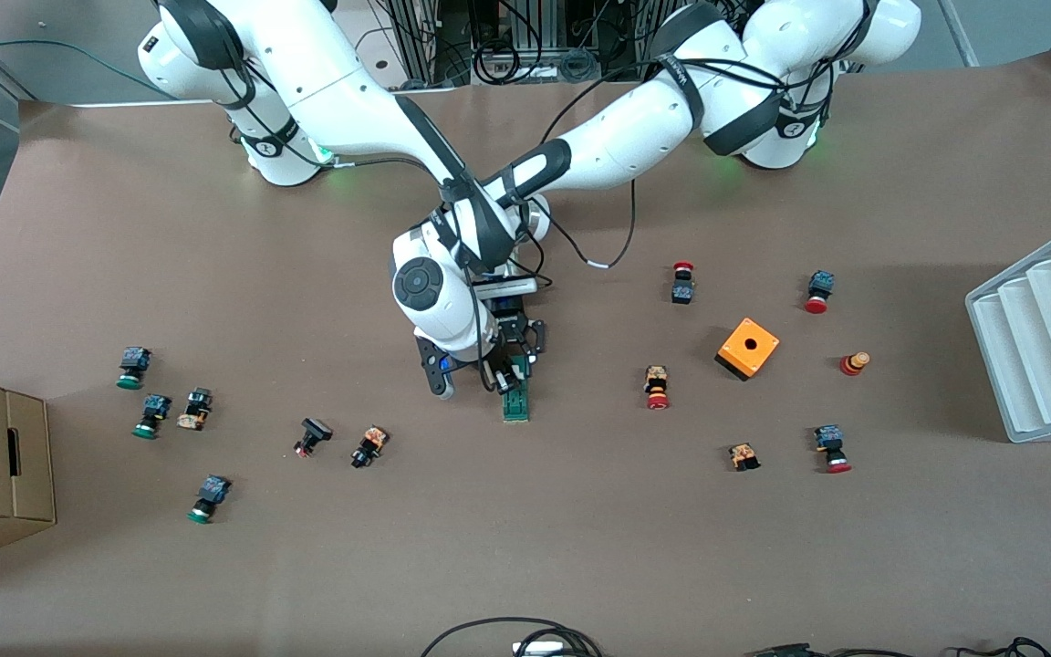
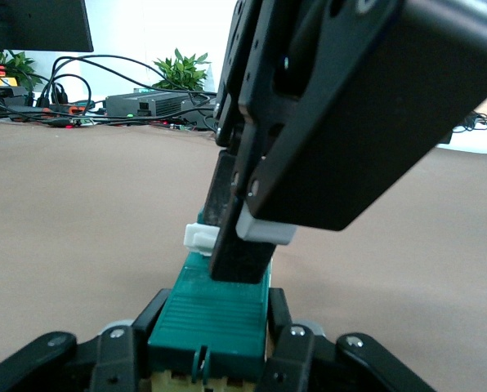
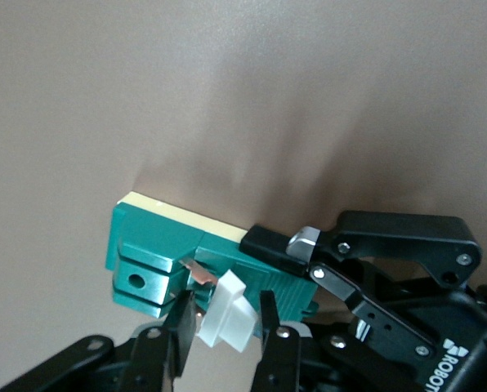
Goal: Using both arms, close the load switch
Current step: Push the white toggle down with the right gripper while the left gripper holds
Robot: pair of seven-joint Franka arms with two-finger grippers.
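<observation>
Left gripper (image 2: 211, 347) pinches the switch (image 1: 516, 399) at mid-table, on brown paper (image 1: 580, 547). Right gripper (image 3: 225, 322) has its fingers either side of the white slider (image 3: 225, 317); I cannot tell if they press it. Buttons (image 1: 657, 386) and an orange box (image 1: 747, 348) lie around. Only my left wrist view shows plants (image 2: 178, 69) and cables (image 2: 80, 90) past the table edge.
</observation>
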